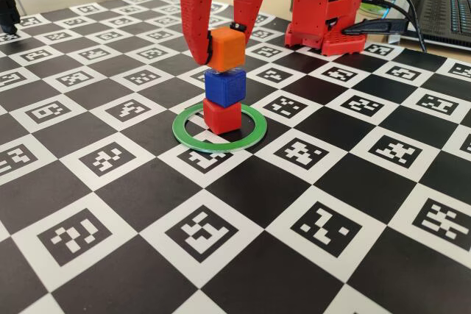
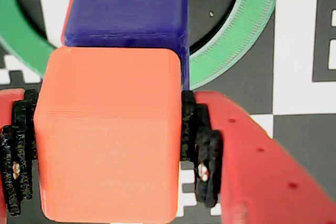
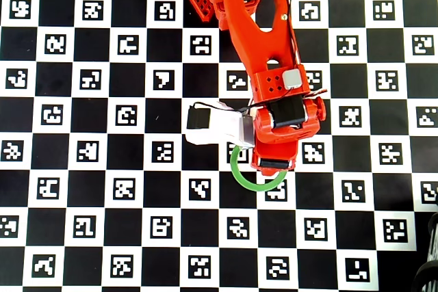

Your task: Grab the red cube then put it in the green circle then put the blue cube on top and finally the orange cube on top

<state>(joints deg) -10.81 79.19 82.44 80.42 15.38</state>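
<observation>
In the fixed view the red cube (image 1: pixel 221 116) stands inside the green circle (image 1: pixel 213 145). The blue cube (image 1: pixel 224 86) sits on top of it. My red gripper (image 1: pixel 223 44) is shut on the orange cube (image 1: pixel 227 48) and holds it slightly tilted right at the blue cube's top; I cannot tell whether they touch. In the wrist view the black pads (image 2: pixel 202 145) press both sides of the orange cube (image 2: pixel 107 135). Beyond it show the blue cube (image 2: pixel 128 14), a sliver of the red cube (image 2: pixel 68 19) and the green circle (image 2: pixel 236 40). In the overhead view the arm hides the stack; part of the green circle (image 3: pixel 256 184) shows.
The table is a black-and-white checkerboard mat (image 1: pixel 309 226) with printed markers. The arm's red base (image 1: pixel 324 12) stands behind the stack on the right. A laptop (image 1: pixel 445 9) and cables lie at the far right edge. A black object (image 1: pixel 7 9) stands at the far left.
</observation>
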